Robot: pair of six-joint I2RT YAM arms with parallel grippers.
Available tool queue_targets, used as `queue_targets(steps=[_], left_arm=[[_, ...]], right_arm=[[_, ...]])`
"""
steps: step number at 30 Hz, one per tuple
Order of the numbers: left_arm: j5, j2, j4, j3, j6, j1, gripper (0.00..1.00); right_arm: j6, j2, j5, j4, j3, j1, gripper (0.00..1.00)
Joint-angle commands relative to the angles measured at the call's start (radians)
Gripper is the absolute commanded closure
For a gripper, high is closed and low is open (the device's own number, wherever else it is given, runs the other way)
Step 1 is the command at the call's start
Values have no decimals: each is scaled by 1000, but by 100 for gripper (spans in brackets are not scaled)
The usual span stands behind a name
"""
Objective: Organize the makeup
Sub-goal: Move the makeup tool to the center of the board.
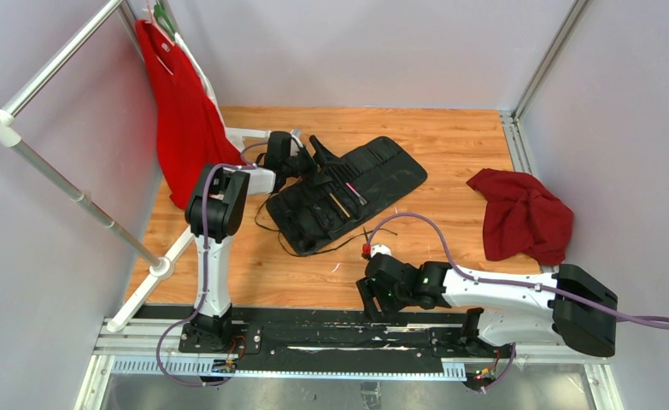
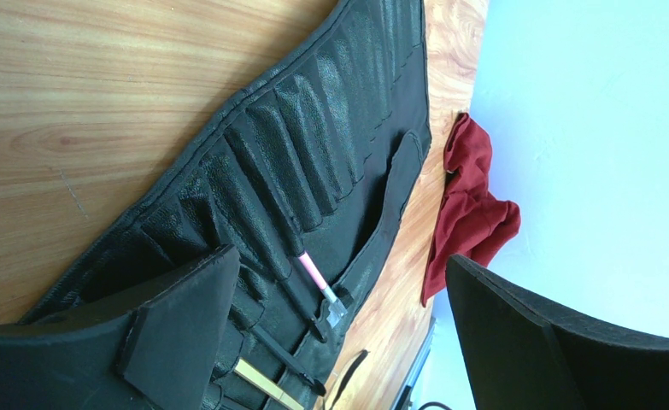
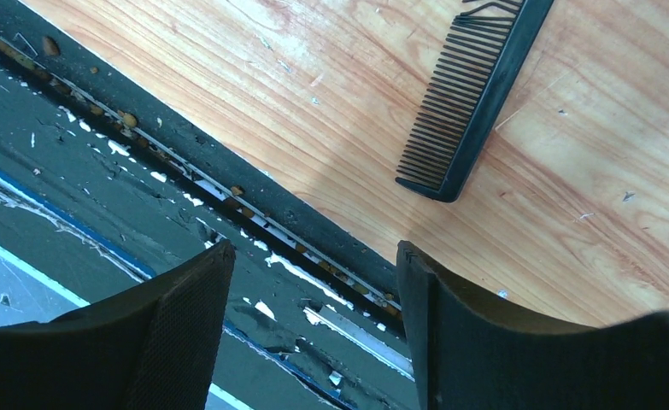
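Several makeup brushes (image 2: 313, 275) sit pocketed in the black roll (image 1: 390, 162), just left of centre, beneath the left gripper (image 2: 339, 254), spread and empty; the right gripper (image 3: 313, 248), likewise released, hangs near a comb (image 3: 472, 94), best pinched across its spine.

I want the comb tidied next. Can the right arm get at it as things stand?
Probably yes. The black comb lies flat on the bare wooden table, just ahead of the open, empty right gripper, with nothing on top of it. Lying flat, it may be hard to pinch.
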Motion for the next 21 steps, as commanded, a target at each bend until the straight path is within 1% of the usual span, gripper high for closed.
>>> queue_targets(steps=[1,21], left_arm=[[-13,1,-101,-17,30,14,2],[-15,-7,-101,-29,31,14,2]], right_arm=[[9,15,15,23,-18,15,30],[-34,58,34,59,-34,-36,30]])
